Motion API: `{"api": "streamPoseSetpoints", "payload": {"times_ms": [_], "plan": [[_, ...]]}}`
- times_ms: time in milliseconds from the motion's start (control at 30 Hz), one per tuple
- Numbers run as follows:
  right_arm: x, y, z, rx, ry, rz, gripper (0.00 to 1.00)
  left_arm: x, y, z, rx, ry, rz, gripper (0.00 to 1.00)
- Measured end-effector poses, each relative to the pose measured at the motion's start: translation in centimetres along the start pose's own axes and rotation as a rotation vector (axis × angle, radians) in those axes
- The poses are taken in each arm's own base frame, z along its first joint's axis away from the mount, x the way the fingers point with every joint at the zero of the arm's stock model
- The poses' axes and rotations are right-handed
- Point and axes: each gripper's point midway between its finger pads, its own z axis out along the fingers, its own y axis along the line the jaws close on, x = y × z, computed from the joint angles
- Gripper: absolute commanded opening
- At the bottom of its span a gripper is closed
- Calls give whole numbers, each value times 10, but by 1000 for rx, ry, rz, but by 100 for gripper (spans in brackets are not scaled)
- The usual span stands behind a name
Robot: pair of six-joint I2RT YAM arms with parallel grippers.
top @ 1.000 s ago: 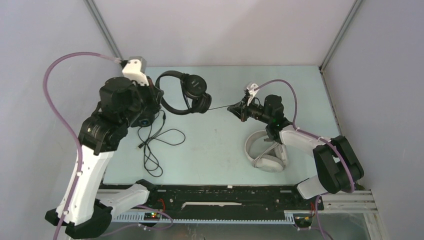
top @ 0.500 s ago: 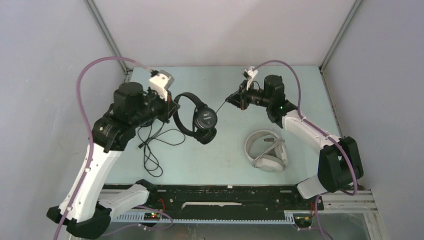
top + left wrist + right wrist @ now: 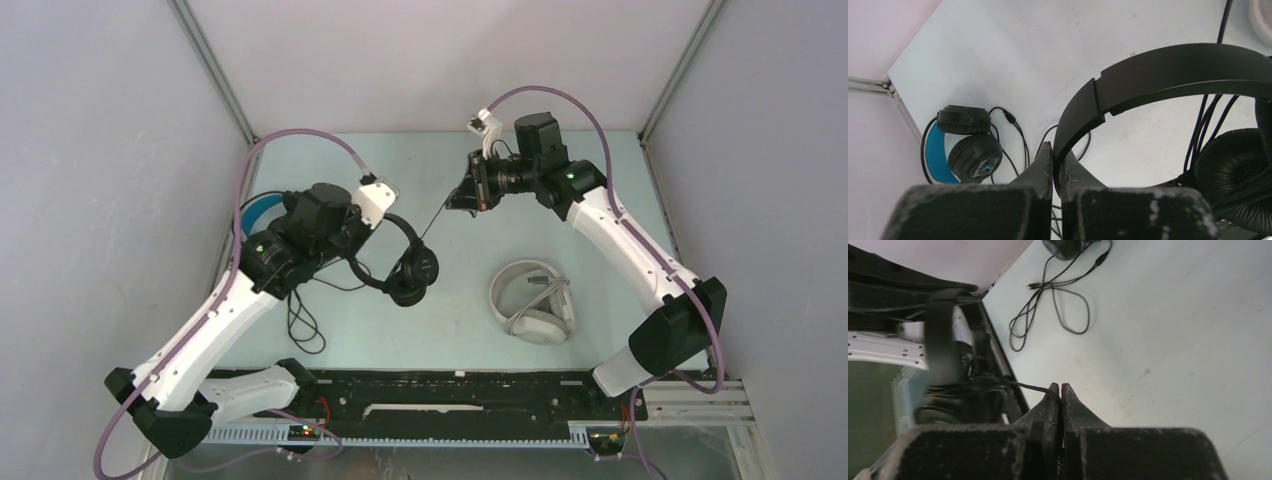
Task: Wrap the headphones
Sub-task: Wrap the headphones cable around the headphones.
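- The white headset [image 3: 530, 300] lies flat on the table [image 3: 600, 230], nearest the bases. Its lead seems bundled inside the band.
- Mid-table, the left gripper [image 3: 1054, 150] is clamped on the headband [image 3: 1168, 70] of the black headset [image 3: 405, 255], which appears clear of the table.
- The band arcs away from the left arm and the ear cups [image 3: 415, 272] hang at the near end. The long axis runs from gripper to cups, slanting toward the bases.
- Its cable [image 3: 432, 225] stretches taut from the cups to the right gripper [image 3: 1058, 389], pinched shut on it farther back.
- A neat wrap probably needs light tension on the cable, even turns round the cups or band, and a steady left grip.
- The blue headset [image 3: 968, 150] lies far left, its loose lead [image 3: 300, 325] sprawled on the table.
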Motion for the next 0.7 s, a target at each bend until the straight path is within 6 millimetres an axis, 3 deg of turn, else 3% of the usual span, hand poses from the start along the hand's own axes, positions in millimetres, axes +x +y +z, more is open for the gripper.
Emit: {"api": "streamPoseSetpoints", "payload": {"times_ms": [267, 433, 700], "plan": [[17, 52, 24, -116, 131, 59, 0, 21, 2, 20, -65, 115, 87, 0], [20, 60, 27, -124, 150, 126, 0, 30, 15, 28, -148, 178, 68, 0], [21, 74, 41, -164, 129, 211, 1, 42, 28, 46, -255, 258, -119, 0]]}}
